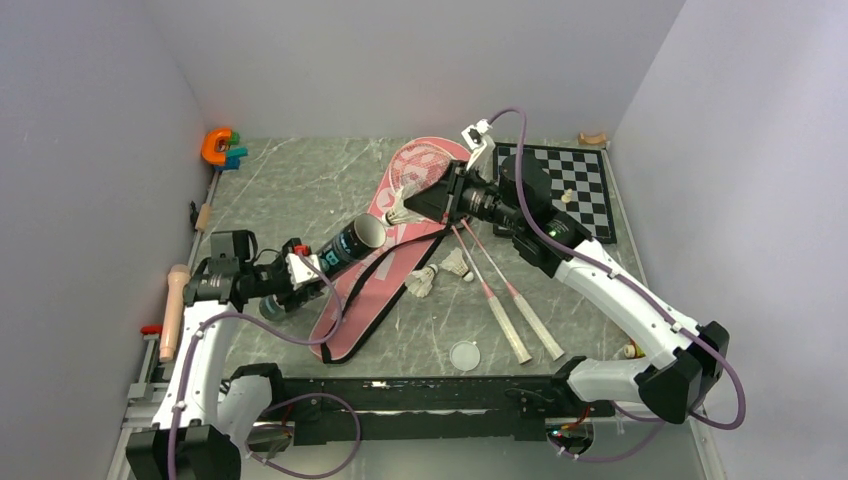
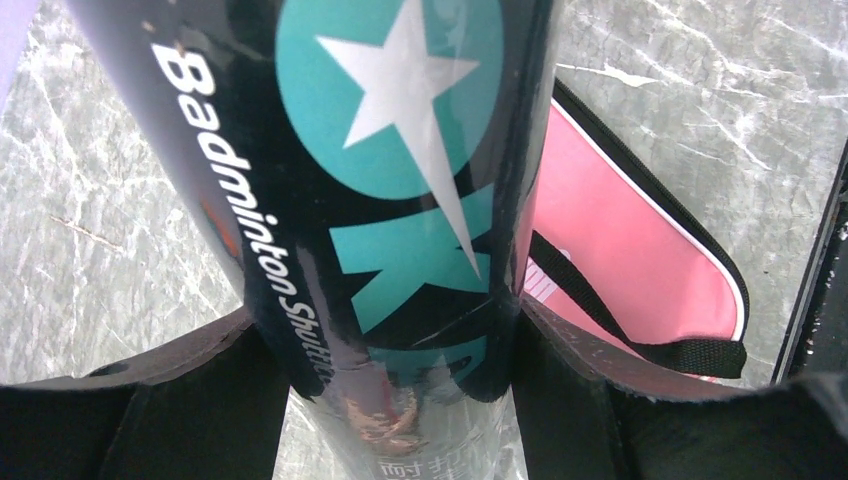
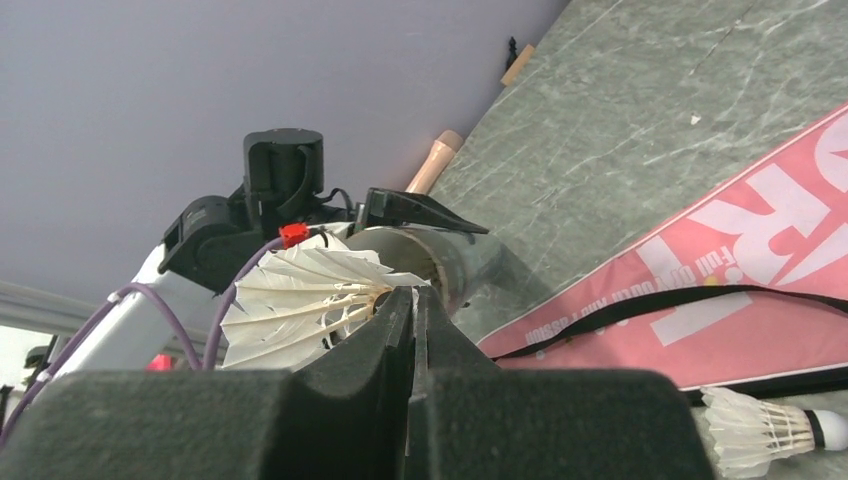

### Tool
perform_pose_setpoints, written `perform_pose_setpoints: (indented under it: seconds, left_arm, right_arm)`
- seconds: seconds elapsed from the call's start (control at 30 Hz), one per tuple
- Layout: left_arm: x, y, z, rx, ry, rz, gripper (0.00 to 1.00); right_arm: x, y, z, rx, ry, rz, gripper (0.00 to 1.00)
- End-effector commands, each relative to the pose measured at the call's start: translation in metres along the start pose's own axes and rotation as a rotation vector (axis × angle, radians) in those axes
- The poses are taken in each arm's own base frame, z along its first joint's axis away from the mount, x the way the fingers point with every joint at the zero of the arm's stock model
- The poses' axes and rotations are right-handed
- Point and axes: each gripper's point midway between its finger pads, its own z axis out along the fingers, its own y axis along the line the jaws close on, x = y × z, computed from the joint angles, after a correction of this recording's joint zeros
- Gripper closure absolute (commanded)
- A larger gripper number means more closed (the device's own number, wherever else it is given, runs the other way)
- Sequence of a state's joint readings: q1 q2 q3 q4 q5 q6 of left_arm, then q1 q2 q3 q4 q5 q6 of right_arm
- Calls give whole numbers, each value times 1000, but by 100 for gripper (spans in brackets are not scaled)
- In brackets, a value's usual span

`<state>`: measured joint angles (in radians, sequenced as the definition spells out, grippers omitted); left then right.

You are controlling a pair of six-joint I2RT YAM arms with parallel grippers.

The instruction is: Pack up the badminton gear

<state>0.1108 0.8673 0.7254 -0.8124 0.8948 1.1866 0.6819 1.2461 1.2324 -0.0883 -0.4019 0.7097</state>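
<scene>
— Starting at the claws: what in each?

— In the left claw (image 1: 303, 268), the long black tube (image 1: 345, 246), clenched round its lower part and tilted up off the desk (image 1: 290, 190), open mouth aimed toward the right arm. In the right claw (image 3: 410, 300), one feather shuttlecock (image 3: 300, 300), pinched by the feather skirt, cork end close by the tube's rim, not yet inside.

— So how far along, at a guess?

— Early. Cannot see down the bore, so no telling whether anything sits in there. Left to do, as judged: seat this one, fetch the loose shuttlecock (image 1: 422, 282) and the second shuttlecock (image 1: 458, 264) lying near each other just beside the bag, then cap the tube, probably with the clear round lid (image 1: 465, 354) near the front edge. After that, load the inner racket (image 1: 512, 338), the outer racket (image 1: 545, 340) and the tube into the pink bag (image 2: 630, 230). Cannot tell whether zipped or open.

— Room to move?

— Tight in the middle. Both shafts under the right arm, one head showing beyond the claw, handles toward the near edge. Below the tube, the black strap (image 2: 690, 352) trailing along the bag: likely a snag risk. Open desk behind the tube, toward the back wall. Just beyond the right wrist, the chessboard (image 1: 575, 185); in the far left corner, well apart, the orange and teal toy (image 1: 222, 148). Side walls close on both flanks.
</scene>
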Motion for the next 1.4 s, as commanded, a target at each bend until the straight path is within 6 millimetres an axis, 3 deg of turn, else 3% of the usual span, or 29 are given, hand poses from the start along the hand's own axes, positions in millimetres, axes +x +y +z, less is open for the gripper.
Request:
perform_pose_setpoints:
  seconds: [0.0, 0.17, 0.37, 0.6, 0.83, 1.0, 1.13, 1.37]
  left_arm:
    - [0, 11, 5, -29, 22, 0, 83]
    - [-6, 11, 9, -17, 2, -6, 83]
    - [-14, 9, 8, -14, -29, 20, 84]
    - [-20, 3, 5, 0, -44, 41, 85]
    - [-24, 1, 6, 4, -48, 39, 85]
    - [-26, -1, 5, 9, -58, 41, 85]
    - [-27, -4, 5, 17, -63, 42, 86]
    - [-31, -6, 4, 28, -80, 36, 86]
  right_arm:
    - [-13, 31, 1, -91, -37, -34, 94]
    - [6, 26, 16, -85, 11, -20, 94]
    - [26, 2, 25, -32, 44, 11, 94]
    - [30, -2, 37, -40, 35, 9, 90]
    - [50, 5, 53, -26, 76, -40, 60]
    - [53, -3, 50, 26, 84, -57, 36]
    - [45, -12, 34, 107, 66, -112, 27]
    - [28, -16, 11, 159, 23, -154, 25]
